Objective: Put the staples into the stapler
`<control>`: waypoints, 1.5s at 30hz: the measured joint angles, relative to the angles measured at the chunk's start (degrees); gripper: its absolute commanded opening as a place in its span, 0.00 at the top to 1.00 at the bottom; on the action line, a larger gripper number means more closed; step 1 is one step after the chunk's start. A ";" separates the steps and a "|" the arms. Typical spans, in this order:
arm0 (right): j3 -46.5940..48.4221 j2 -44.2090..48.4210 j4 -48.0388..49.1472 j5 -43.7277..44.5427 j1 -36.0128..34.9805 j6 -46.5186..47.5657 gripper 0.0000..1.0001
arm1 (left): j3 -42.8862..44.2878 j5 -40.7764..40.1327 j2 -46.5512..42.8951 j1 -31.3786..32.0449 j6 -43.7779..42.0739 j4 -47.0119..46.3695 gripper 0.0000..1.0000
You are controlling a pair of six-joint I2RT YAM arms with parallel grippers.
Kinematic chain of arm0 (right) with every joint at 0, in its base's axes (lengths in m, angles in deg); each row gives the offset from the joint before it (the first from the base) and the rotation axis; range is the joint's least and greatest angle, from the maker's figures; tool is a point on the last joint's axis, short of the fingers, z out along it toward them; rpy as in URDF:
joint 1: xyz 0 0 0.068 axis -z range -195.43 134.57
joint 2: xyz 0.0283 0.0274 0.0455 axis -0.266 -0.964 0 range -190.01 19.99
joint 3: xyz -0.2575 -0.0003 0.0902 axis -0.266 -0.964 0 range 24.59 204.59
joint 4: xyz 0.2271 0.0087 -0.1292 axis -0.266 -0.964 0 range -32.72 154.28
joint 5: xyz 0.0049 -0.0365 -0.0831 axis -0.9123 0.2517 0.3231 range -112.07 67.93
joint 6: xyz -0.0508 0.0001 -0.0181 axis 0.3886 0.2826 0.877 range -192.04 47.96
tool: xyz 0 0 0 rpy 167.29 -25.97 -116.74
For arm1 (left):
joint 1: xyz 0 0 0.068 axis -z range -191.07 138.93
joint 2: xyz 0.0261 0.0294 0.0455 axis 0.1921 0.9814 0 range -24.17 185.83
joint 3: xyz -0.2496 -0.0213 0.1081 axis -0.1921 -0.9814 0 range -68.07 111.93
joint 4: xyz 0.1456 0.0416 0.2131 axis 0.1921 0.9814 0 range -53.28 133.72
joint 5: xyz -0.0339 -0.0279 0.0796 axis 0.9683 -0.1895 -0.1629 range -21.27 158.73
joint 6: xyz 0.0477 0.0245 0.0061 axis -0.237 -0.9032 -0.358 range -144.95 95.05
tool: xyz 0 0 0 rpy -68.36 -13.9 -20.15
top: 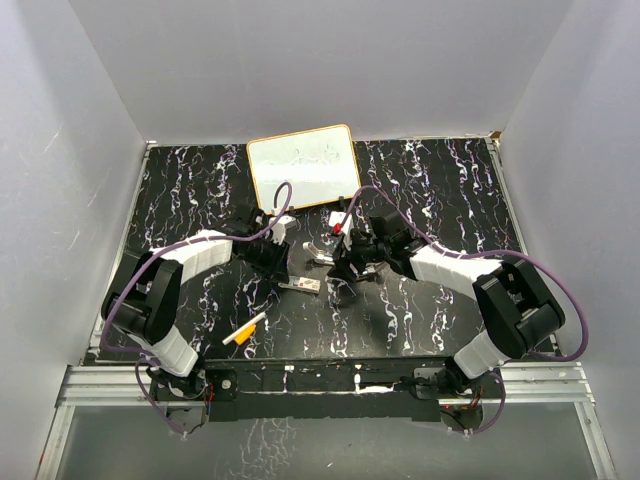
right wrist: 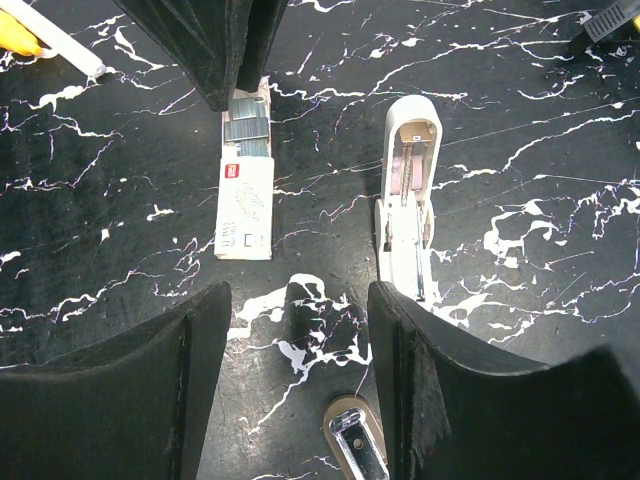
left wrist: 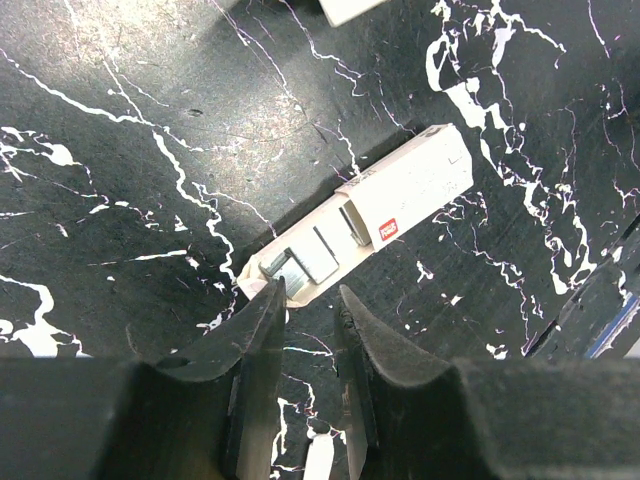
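Black marbled table [top: 190, 200], white walls [top: 80, 150], staples [left wrist: 400, 195]

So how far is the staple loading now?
Done: the stapler lies opened, its channel showing, and the staple pack is open at one end, staples exposed. In hand: the left end effector sits at that open end, apparently holding nothing; the right end effector is open near the stapler. Left: pull a strip out, lay it in the channel, close the stapler.
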 measured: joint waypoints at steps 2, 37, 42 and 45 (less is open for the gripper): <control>-0.02 0.00 0.00 0.00 0.02 0.00 0.40 | 0.00 -0.28 0.02 0.04 -0.04 -0.02 0.75; -1.01 -1.22 0.00 -0.72 0.50 -0.02 0.40 | 1.99 -7.30 2.97 3.21 3.54 -0.17 0.73; -1.07 -2.08 0.00 -1.75 0.52 -0.09 0.40 | 3.52 -9.22 3.93 4.57 3.69 0.44 0.75; -1.07 -2.10 0.00 -1.97 0.50 -0.09 0.40 | 3.67 -9.79 3.98 4.79 3.80 0.70 0.76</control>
